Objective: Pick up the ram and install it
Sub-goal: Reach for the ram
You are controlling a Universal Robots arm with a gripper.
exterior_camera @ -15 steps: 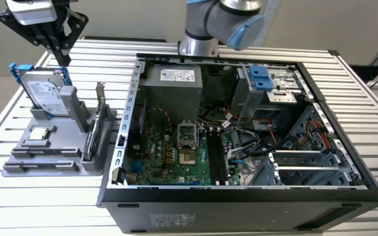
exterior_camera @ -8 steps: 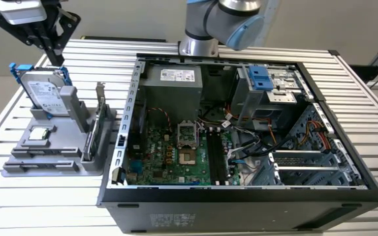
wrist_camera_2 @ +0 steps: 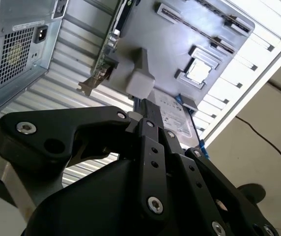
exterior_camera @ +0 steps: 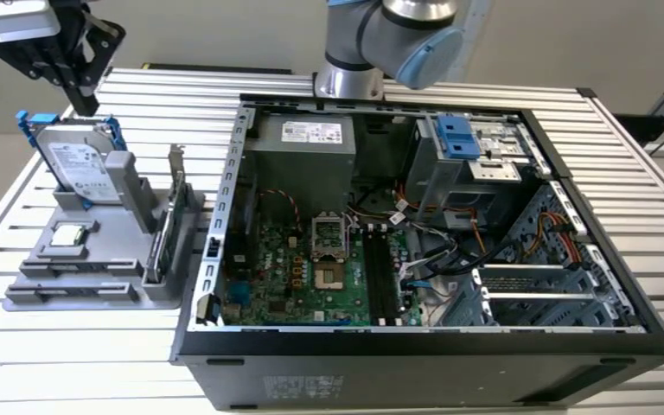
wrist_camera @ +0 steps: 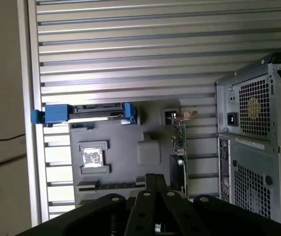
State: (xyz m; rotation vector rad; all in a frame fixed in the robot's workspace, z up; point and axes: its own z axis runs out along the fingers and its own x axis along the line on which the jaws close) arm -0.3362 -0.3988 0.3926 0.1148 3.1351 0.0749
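Observation:
My black gripper [exterior_camera: 83, 105] hangs at the exterior view's far left, above the grey parts holder [exterior_camera: 90, 259] and just over the upright hard drive [exterior_camera: 79, 164]. Its fingers are pressed together with nothing between them, as both wrist views show [wrist_camera_2: 144, 104] [wrist_camera: 155, 177]. I cannot pick out the ram with certainty. A thin dark strip [wrist_camera: 111, 185] lies in a long slot of the holder, and I cannot tell what it is. The black memory slots [exterior_camera: 380, 277] sit on the green motherboard inside the open computer case [exterior_camera: 424, 341].
In the holder stand an expansion card [exterior_camera: 162, 238] with a silver bracket and a small square chip [exterior_camera: 69, 235]. The case holds a power supply [exterior_camera: 303, 143], drive bays and loose cables. The arm's base [exterior_camera: 355, 78] rises behind the case. A ribbed metal table carries everything.

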